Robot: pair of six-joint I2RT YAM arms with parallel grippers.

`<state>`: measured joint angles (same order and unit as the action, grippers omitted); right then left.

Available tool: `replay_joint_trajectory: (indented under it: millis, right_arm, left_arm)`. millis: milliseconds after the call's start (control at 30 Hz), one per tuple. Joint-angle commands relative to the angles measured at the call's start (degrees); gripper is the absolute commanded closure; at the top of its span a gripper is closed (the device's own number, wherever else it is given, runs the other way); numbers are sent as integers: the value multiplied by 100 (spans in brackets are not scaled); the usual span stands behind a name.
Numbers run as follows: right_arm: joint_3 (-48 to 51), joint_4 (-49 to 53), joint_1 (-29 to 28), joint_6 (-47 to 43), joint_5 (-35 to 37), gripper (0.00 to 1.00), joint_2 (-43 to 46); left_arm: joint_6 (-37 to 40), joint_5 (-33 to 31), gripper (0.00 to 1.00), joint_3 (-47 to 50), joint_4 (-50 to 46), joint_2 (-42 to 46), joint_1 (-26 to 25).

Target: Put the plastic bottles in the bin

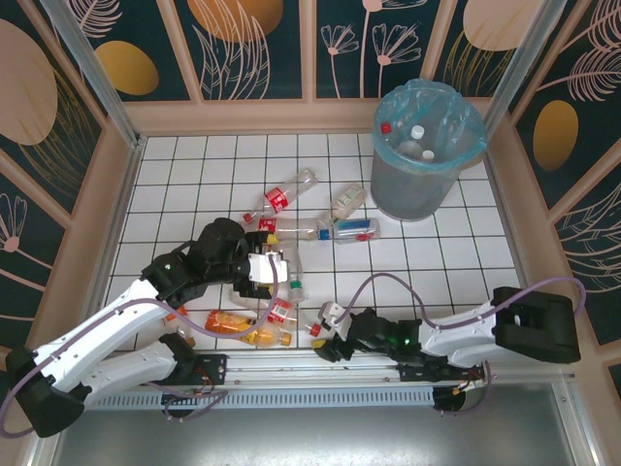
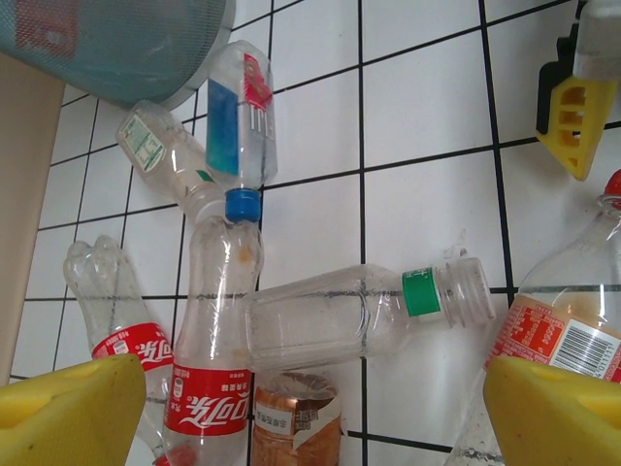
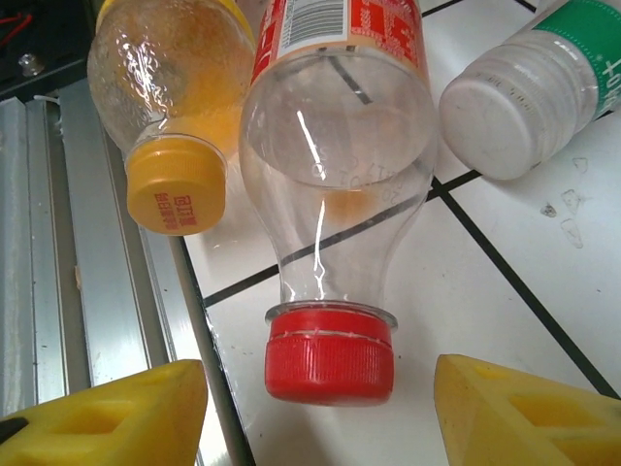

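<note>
Floral walls (image 1: pixel 252 49) enclose a white tiled surface (image 1: pixel 456 252) holding scattered plastic bottles (image 1: pixel 278 200) and a bin (image 1: pixel 412 189); left end effector (image 2: pixel 320 393) and right end effector (image 3: pixel 325 408) open.

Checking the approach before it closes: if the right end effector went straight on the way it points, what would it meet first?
The red cap of the clear red-labelled bottle, dead ahead of the open right end effector; it looks near, though depth is unclear.

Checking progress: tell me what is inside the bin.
In the bin, the top view shows clear bottles: a red-capped bottle and two white-capped bottles. The blue liner and those bottles cover whatever lies deeper, so the full count cannot be told.
</note>
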<state>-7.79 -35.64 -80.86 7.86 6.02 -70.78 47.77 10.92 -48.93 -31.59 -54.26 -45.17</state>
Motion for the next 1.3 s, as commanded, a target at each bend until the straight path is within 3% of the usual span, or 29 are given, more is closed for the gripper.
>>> replay_joint_trajectory:
  millis: [0,333,633,1000,1267]
  right_arm:
    - [-323,-168,-51,43,101,39,-284]
    - [-429,-101,-48,107,3,58,-372]
    - [-789,1144,1,116,119,80,294]
    - [-1659,3162,378,412,-57,84,1884]
    - [-2515,4565,1197,69,-892,88,2280]
  left_arm:
    - [-140,22,11,-33,42,47,-60]
    - [-123,14,11,-113,-32,33,-86]
    - [-145,-135,13,-178,51,-41,-87]
    - [245,95,4,-326,-109,151,-87]
    - [640,-494,1,-633,-881,103,-84]
